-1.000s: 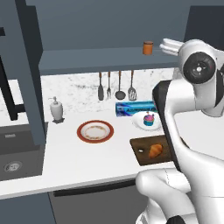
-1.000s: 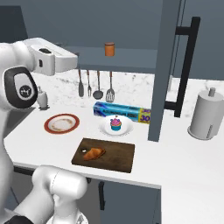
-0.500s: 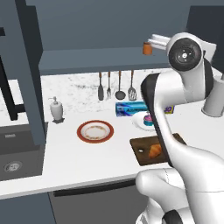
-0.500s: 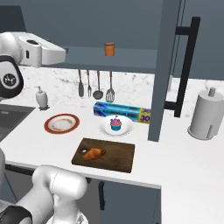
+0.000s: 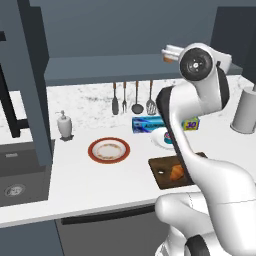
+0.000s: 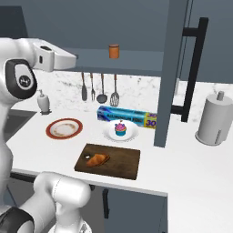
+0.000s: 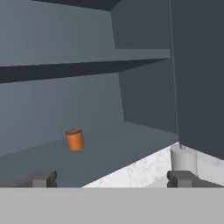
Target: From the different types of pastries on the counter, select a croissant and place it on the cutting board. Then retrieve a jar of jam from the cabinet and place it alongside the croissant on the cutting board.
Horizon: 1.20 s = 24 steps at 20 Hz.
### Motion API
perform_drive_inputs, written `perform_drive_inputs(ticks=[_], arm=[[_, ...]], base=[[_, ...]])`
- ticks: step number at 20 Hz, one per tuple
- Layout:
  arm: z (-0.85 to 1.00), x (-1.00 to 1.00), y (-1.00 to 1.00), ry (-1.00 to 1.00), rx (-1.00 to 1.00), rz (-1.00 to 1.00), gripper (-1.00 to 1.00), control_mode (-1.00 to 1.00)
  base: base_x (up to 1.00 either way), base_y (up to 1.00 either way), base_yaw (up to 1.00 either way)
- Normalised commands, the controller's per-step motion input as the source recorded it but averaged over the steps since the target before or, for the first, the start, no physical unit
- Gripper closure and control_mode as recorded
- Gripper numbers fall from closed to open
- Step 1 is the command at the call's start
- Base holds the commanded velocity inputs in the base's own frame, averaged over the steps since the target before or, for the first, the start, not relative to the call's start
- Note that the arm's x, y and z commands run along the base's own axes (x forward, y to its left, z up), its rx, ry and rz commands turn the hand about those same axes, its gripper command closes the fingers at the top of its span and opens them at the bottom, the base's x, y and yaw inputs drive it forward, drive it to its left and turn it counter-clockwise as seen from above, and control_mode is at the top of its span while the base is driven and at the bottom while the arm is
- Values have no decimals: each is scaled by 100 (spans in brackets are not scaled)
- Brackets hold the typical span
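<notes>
The board [image 6: 109,161] serves as the landmark. It lies at the near edge of the counter [image 6: 182,168], and the croissant [image 6: 97,159] rests on the left part of it, so the first half of the task looks done. Just behind the board, a cupcake [image 6: 120,129] stands on a white plate [image 6: 132,133], with a blue foil box [image 6: 127,117] against the backsplash behind that. A red-rimmed plate [image 6: 64,128] lies to the board's left, and a soap dispenser [image 6: 43,101] stands further left and back. A paper-towel roll [image 6: 214,120] stands well to the board's right.

The change is in the arm. Over the last second its hand shifts sideways toward the jar while staying level with the cabinet shelf [image 6: 132,61], well above and behind the board. The gripper [image 7: 113,178] now points into the open cabinet [image 7: 144,87], spread wide and holding nothing. The jar [image 7: 75,139] stands upright on the shelf, left of centre in the hand view and well apart from the fingertips [image 7: 43,178].

This suggests the jar step has begun. The approach is only set up: the gripper probably needs to shift toward the jar and reach deeper before it can close on it.
</notes>
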Motion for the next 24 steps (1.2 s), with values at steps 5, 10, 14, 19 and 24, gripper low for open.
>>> perform_drive_inputs(ticks=[5, 10, 14, 19, 24], arm=[[0, -1, 9, 1, -1, 0, -100, -100], [4, 16, 55, 5, -9, -1, -100, -100], [0, 7, 41, 2, -9, 0, -100, -100], [0, 0, 9, 0, -3, 0, -100, -100], [-4, 2, -19, 0, 0, 0, -100, -100]], base=[[0, 0, 0], [0, 0, 0], [0, 0, 0], [0, 0, 0], [0, 0, 0]])
